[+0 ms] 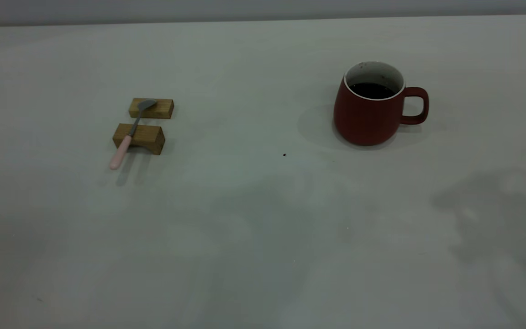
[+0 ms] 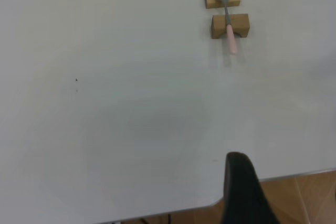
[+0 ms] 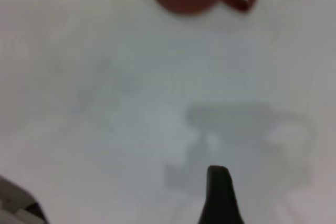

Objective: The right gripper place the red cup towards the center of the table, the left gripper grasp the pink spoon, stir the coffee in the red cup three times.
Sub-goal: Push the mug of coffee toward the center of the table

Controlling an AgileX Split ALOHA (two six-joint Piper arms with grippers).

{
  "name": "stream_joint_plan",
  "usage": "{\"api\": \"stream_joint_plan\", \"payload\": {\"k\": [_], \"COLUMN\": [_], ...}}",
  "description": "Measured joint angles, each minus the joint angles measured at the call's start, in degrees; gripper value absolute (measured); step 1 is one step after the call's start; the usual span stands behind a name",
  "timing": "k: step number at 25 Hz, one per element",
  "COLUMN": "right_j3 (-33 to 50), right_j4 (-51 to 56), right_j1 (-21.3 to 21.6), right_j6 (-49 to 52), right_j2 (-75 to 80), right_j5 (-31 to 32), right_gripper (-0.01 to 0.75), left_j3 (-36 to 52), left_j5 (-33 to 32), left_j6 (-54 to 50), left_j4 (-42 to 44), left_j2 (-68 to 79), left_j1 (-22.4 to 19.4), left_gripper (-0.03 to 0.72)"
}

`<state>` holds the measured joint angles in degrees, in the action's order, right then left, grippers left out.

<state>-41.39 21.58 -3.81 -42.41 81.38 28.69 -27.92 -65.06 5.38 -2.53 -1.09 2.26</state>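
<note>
Left claw [image 2: 242,192]: one black finger tip visible over the near table [image 1: 254,228] edge, can't tell if open or closed. Right claw [image 3: 219,195]: same, single dark finger tip, well short of the red cup [image 1: 369,108], opening can't tell. Cup upright at right-far side, dark-red rounded body, white rim and inner wall, loop handle pointing right, near-black coffee [image 1: 372,90] inside. Pink spoon [image 1: 128,135] at left, grey bowl on the far wooden block [image 1: 151,108], neck across the near wooden block [image 1: 139,138], pale pink handle overhanging toward the near side

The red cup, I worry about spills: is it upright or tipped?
Upright. The red cup stands on its base on the table, rim up, coffee level below it.
</note>
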Motion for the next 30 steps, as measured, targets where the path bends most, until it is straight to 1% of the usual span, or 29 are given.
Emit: {"api": "stream_joint_plan", "payload": {"k": [6,9,13,17,21,25,27,30], "right_j3": [-11.8,-17.0,-23.1,-27.6,-30.2,-30.7,-31.0,-32.0], "right_j4": [8.4,9.2,9.3,10.6,15.1,22.8,26.2,28.4], "right_j1": [0.0,0.0,0.1,0.2,0.3,0.3,0.3,0.3], "right_j6": [-18.8,-28.4,-43.7,-58.6,-69.9,-78.1,-79.0,-79.5], "right_j2": [16.8,24.2,32.8,40.2,45.7,48.7,50.0,51.9], "right_j5": [-0.9,-1.1,-1.6,-1.9,-2.3,-4.2,-5.0,-6.4], "right_gripper": [0.591,0.591,0.591,0.591,0.591,0.591,0.591,0.589], "left_j3": [0.0,0.0,0.0,0.0,0.0,0.0,0.0,0.0], "left_j5": [0.0,0.0,0.0,0.0,0.0,0.0,0.0,0.0], "left_j6": [0.0,0.0,0.0,0.0,0.0,0.0,0.0,-0.1], "left_j4": [0.0,0.0,0.0,0.0,0.0,0.0,0.0,0.0], "left_j2": [0.0,0.0,0.0,0.0,0.0,0.0,0.0,0.0], "left_j1": [0.0,0.0,0.0,0.0,0.0,0.0,0.0,0.0], "left_gripper": [0.490,0.490,0.490,0.490,0.490,0.490,0.490,0.490]}}
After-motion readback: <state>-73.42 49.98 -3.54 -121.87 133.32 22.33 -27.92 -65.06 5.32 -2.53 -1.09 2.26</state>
